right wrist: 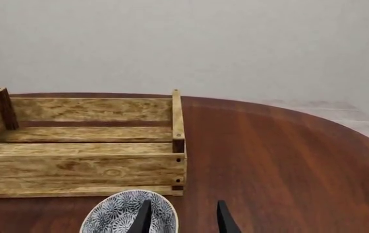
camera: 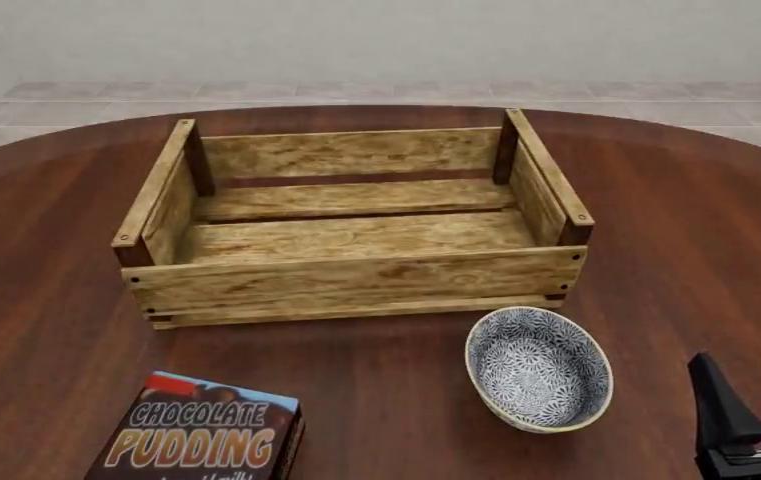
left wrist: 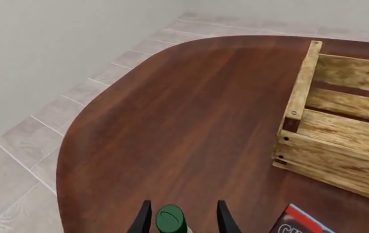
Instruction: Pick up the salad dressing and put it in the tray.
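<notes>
The salad dressing (left wrist: 170, 219) is seen only in the left wrist view, its green cap framed between the left gripper (left wrist: 182, 218) fingers; whether it is clamped cannot be told. The tray (camera: 353, 225) sits well apart, w/ a pudding box (camera: 204, 432) near. A loose hold risks a drop en route. The right gripper (right wrist: 183, 217) is held apart, empty.
</notes>
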Available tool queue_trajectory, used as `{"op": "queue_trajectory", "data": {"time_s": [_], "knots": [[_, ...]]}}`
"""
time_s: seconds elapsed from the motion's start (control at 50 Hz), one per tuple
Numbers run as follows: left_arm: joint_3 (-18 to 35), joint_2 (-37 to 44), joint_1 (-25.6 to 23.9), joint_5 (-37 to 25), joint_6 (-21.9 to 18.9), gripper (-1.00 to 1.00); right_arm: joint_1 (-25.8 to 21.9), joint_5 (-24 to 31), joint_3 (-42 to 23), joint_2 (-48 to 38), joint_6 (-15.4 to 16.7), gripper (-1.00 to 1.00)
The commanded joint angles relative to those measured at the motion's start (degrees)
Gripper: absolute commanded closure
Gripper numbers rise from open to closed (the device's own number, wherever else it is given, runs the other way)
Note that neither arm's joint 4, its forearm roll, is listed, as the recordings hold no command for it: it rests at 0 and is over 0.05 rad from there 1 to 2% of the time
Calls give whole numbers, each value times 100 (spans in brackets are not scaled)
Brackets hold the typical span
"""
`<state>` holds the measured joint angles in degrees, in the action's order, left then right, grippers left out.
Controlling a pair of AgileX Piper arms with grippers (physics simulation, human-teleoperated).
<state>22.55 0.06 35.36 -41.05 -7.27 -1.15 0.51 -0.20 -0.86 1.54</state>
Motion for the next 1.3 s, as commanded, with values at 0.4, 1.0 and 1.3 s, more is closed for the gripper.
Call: {"op": "queue_trajectory", "data": {"time_s": [0.4, 1.0, 1.3], "knots": [[-413, 6, 304, 174, -17, -100, 13, -92, 10, -135, -12, -100], [-834, 158, 587, 606, -12, -100, 13, -48, 7, -112, 23, -100], [-986, 355, 641, 935, 32, -100, 36, -44, 5, -121, 32, -100]]}}
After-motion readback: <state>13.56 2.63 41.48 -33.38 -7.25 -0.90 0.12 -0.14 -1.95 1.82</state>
